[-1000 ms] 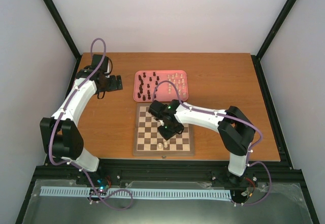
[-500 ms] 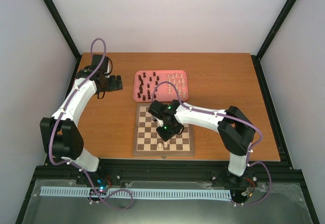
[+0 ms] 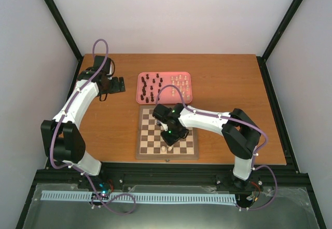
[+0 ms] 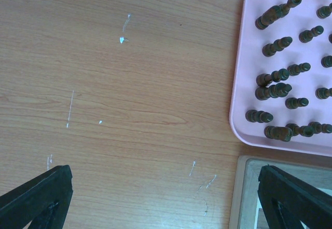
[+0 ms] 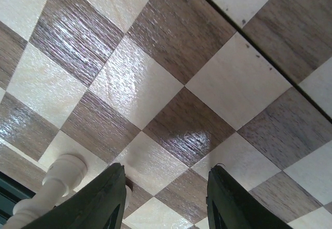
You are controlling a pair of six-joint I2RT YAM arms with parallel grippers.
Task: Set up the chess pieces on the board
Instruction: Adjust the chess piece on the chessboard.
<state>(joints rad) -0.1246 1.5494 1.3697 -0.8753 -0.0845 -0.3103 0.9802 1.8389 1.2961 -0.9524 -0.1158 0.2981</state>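
Nearest us, we've got the right gripper (image 5: 165, 200) low over the chessboard (image 5: 171, 130), jaws parted with nothing between them, and a cream piece (image 5: 52, 187) standing just outside one finger. Farther back we see dark pieces (image 4: 275, 47) and cream pieces (image 3: 181, 81) crowding the pink tray (image 4: 237, 109). The left gripper (image 4: 166, 203) gapes wide, empty, above the wooden table (image 4: 129, 99).

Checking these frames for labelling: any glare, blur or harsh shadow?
Right wrist view: bright glare on the dark squares of the checkered wooden chessboard; the cream-white chess piece at lower left looks soft. Left wrist view: evenly lit, dark brown pieces in the pink rounded tray sharp. Top view: soft even light, pieces tiny.
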